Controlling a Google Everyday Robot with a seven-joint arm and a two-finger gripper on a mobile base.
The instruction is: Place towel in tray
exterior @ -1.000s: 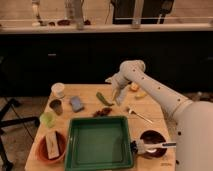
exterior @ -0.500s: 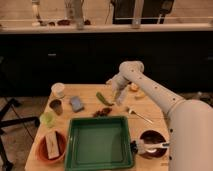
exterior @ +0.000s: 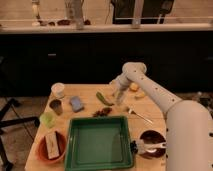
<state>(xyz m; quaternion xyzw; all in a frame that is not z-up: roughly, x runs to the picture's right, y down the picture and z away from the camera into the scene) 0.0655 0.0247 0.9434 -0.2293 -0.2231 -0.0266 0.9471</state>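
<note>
Dark cabinets under a long counter behind; in front, a wooden table [exterior: 89,94]. At its near edge, the green tray [exterior: 100,142], square, with a raised rim. Just left of it, an orange bowl [exterior: 40,150] with a pale block [exterior: 52,145] inside; just right, a dark bowl [exterior: 152,136] with a spoon [exterior: 150,146]. Farther back on the left: white cup [exterior: 58,90], dark cup [exterior: 55,106], small green cup [exterior: 46,118], blue block [exterior: 76,103]. Above the table's middle, behind the tray, between a long green vegetable [exterior: 104,98] and a fork [exterior: 139,115]: gripper [exterior: 120,98], pointing down, jaws spread wide, gripping nothing visible. Cannot tell where the towel lies; not made out among these things
</note>
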